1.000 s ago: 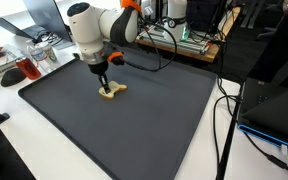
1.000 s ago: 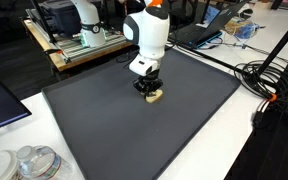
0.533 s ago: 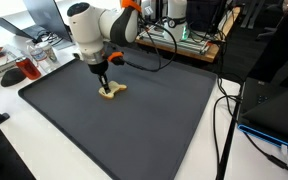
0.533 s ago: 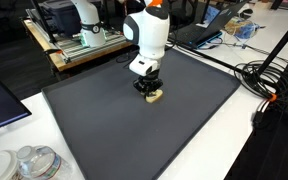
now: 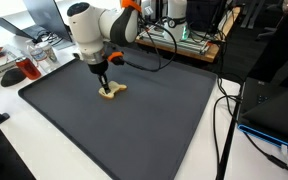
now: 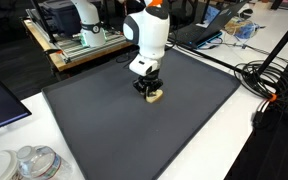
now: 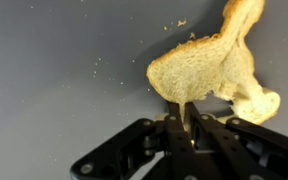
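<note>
A torn, pale tan piece of bread (image 7: 209,70) lies on the dark grey mat (image 7: 54,80). It shows in both exterior views (image 5: 111,92) (image 6: 156,96). My gripper (image 7: 186,118) is down at the mat with its two black fingers pinched together on the near edge of the bread. In both exterior views the gripper (image 5: 103,84) (image 6: 149,89) stands upright over the bread, hiding part of it. Small crumbs (image 7: 174,24) lie scattered around the bread.
The mat (image 5: 134,120) covers a white table. A red object (image 5: 19,70) and clutter stand beyond its far corner. Cables (image 5: 224,110) (image 6: 269,85) run along one side. A clear plastic container (image 6: 34,162) sits near another corner. Equipment racks (image 6: 74,35) stand behind.
</note>
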`<state>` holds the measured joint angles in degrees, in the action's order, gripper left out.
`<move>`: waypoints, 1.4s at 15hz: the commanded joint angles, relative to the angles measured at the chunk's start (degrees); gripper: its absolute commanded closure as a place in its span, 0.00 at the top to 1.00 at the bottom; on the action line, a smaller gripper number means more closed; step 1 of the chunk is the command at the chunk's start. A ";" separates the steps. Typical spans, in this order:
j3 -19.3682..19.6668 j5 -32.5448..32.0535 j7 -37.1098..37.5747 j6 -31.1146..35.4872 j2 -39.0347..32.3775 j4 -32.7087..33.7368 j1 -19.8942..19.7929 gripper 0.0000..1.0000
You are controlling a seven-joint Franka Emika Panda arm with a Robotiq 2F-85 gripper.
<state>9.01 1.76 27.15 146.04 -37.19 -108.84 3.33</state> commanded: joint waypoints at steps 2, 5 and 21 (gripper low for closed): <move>0.92 -0.54 0.00 -0.39 1.67 -1.00 0.90 0.51; 0.40 -0.35 -1.18 -0.56 2.61 -1.53 0.44 0.72; 2.41 -15.60 0.82 -11.14 8.26 -0.83 8.01 1.00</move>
<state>10.09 -8.54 24.14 137.96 -30.14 -109.59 7.95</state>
